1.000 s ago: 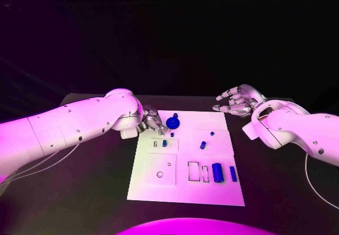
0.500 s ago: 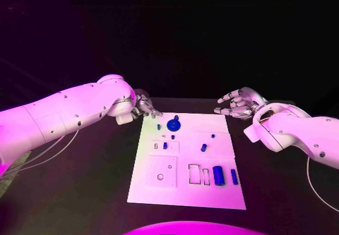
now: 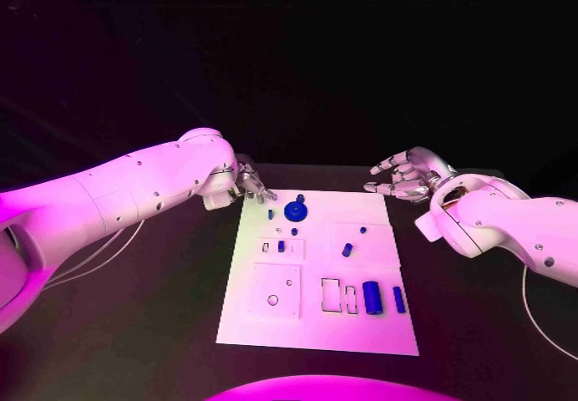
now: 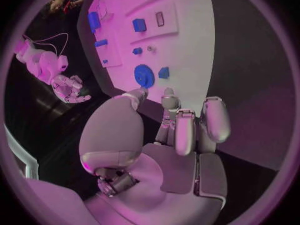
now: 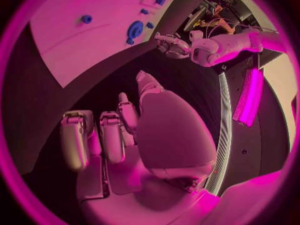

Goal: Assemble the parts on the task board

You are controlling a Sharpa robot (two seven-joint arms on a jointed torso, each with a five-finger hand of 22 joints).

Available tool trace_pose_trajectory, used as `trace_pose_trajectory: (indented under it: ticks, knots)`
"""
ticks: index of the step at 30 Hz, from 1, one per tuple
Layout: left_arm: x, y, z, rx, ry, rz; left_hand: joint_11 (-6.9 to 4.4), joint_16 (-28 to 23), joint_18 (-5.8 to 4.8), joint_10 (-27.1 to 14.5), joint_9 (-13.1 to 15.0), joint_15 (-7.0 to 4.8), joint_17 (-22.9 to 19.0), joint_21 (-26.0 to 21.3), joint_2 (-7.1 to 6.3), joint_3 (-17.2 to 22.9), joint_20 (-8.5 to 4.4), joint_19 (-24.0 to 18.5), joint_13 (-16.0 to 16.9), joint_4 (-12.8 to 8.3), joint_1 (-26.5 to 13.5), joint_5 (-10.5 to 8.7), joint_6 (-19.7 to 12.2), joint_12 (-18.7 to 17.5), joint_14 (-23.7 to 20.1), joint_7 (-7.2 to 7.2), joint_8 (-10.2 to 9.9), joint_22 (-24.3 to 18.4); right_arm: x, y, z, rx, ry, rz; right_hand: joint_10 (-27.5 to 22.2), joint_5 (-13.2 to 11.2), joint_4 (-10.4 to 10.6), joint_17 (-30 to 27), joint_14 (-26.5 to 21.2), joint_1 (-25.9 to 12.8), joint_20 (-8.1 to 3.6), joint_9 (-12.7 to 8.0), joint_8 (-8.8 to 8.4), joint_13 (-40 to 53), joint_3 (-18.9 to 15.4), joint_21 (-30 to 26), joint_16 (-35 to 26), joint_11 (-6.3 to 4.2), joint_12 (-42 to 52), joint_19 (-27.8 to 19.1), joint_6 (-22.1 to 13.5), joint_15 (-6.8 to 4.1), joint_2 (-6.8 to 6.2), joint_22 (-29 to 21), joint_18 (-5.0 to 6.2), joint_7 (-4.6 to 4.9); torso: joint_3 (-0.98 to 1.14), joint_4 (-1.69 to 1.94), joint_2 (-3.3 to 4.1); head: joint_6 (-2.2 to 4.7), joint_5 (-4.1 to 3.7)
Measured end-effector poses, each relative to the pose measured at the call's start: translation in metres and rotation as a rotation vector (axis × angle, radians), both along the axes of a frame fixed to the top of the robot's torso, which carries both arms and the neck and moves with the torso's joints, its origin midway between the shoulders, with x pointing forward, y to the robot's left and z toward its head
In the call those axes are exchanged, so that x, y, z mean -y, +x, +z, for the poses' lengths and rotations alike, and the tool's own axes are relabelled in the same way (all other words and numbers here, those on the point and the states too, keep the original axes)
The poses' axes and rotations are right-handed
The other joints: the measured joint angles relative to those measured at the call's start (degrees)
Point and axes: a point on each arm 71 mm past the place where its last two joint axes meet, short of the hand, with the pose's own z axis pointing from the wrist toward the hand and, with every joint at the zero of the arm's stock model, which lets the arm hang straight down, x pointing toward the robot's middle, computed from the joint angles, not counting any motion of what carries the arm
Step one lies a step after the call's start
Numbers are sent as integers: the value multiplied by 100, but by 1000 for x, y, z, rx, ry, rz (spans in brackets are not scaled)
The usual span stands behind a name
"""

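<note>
The white task board (image 3: 316, 322) lies in the middle of the table. At its far end stand a round blue part (image 3: 296, 210) and a small blue piece (image 3: 271, 215). Other small blue parts (image 3: 347, 249) sit mid-board. A blue cylinder (image 3: 372, 297) and a blue bar (image 3: 398, 299) lie near the right edge. My left hand (image 3: 250, 185) hovers just off the board's far-left corner, fingers apart and holding nothing; in the left wrist view its fingers (image 4: 181, 130) point toward the round part (image 4: 144, 76). My right hand (image 3: 403, 177) hangs beyond the far-right corner, fingers spread and empty.
The board has several empty recesses, including a square plate with a hole (image 3: 275, 290) and narrow slots (image 3: 330, 295). Black table (image 3: 144, 317) surrounds the board on both sides. The right wrist view shows the left hand (image 5: 170, 44) beside the board (image 5: 81, 50).
My left hand has drawn back from beside the round blue part to just off the board's far-left corner, uncovering the small blue piece. The right hand has barely moved.
</note>
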Motion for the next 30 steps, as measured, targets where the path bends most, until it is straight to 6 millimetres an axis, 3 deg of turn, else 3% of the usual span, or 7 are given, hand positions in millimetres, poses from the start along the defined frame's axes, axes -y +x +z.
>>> trace_pose_trajectory:
  ticks: [9, 25, 30]
  knots:
    - [1, 3, -9, -29, 17, 3, -3, 24, 0, 3, -5, 0, 0, 12, 82, -79, 12, 12, 23, 1, -82, 0, 21, 22, 0, -21, 0, 29, -1, 0, 0, 0, 1, 2, 0, 0, 0, 0, 0, 0, 0, 0, 0, 0, 0, 0, 0, 0, 0, 0, 0, 0, 0, 2, 0, 0, -5, -9, 15, -1, 2]
    - [6, 1, -23, -82, 20, -10, -42, 45, -1, 43, -5, 0, 0, 44, 83, -94, 20, 21, 54, -15, -83, 0, 102, 63, 0, -62, 28, 68, -3, 0, 0, 0, 2, 6, 0, 0, 0, 4, 0, 0, 0, 0, 0, 0, 0, 0, 0, 0, 0, 0, 0, 0, 0, 4, 0, 0, -4, -9, 12, -40, -15]
    - [7, 0, -24, -90, 21, -14, -42, 68, 0, 43, -5, 0, 0, 44, 140, -94, -2, 42, 54, -15, -3, 0, 117, 83, 0, -77, 29, 80, -3, 0, 0, 0, 2, 6, 0, 0, 0, 4, 0, 0, 0, 0, 0, 0, 0, 0, 0, 0, 0, 0, 0, 0, 0, 3, 0, 0, -3, -6, 7, -48, -20]
